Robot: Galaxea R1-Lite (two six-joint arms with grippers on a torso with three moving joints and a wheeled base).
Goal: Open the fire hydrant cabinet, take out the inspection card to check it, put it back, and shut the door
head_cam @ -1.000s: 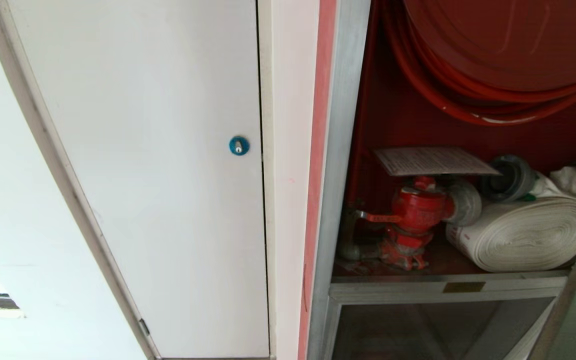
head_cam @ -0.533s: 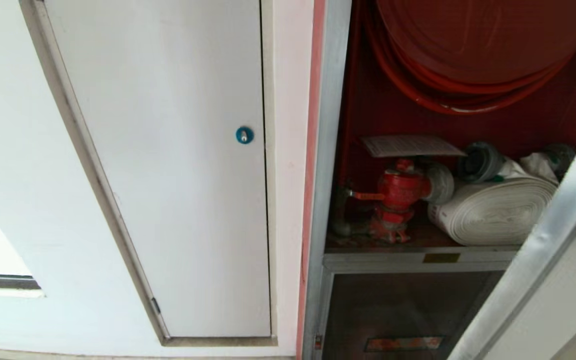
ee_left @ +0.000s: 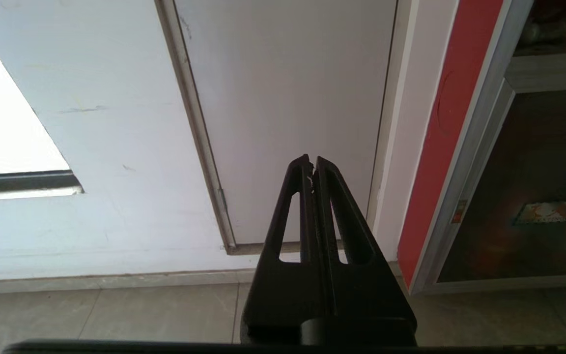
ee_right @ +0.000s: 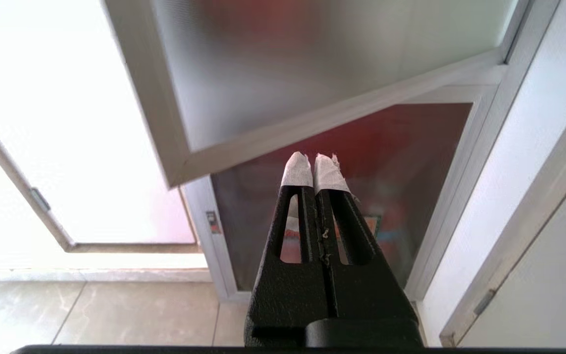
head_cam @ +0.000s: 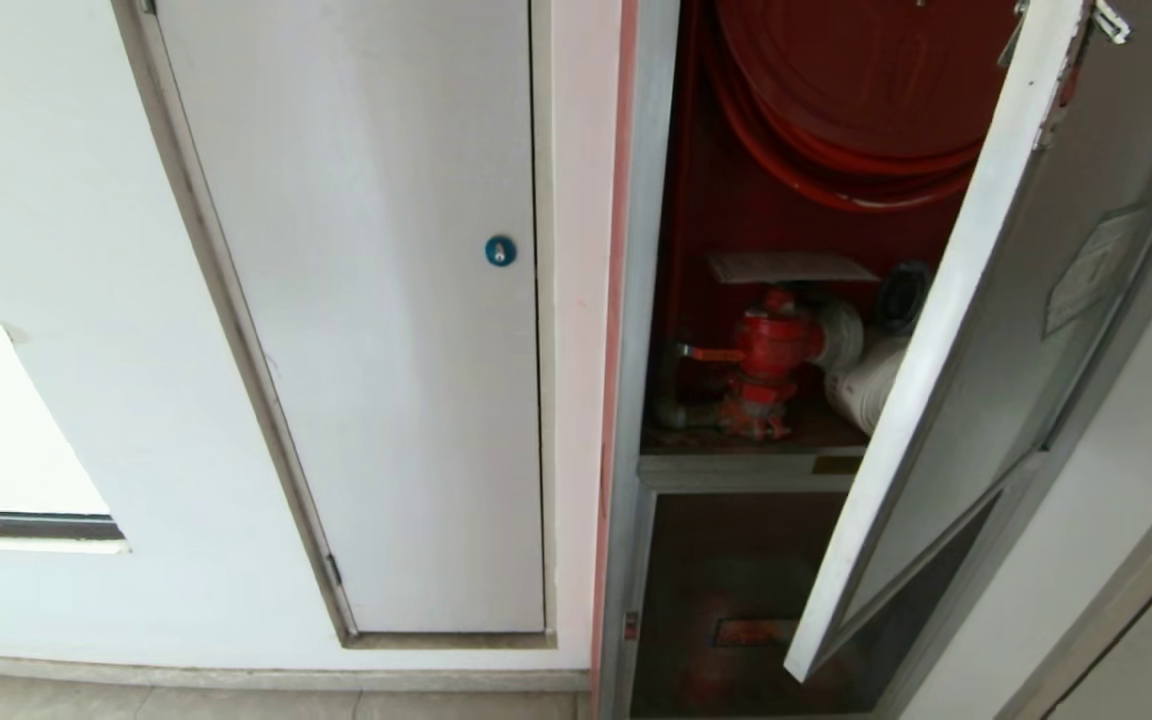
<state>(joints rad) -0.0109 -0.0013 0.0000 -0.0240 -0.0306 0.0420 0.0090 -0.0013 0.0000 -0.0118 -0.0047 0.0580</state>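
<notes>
The right gripper (ee_right: 314, 164) hangs with its white-taped fingertips (ee_right: 297, 172) pressed together, empty. Beyond it the door (ee_right: 312, 73), frosted glass in a silver frame, stands swung out over the lower glass panel (ee_right: 410, 147), above the tiled floor (ee_right: 91, 309).

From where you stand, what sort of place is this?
Probably a corridor or lobby in a building: a fire hydrant cabinet set into a white wall, with hose reel and red valve inside, beside a white service panel door, over tiled floor.
</notes>
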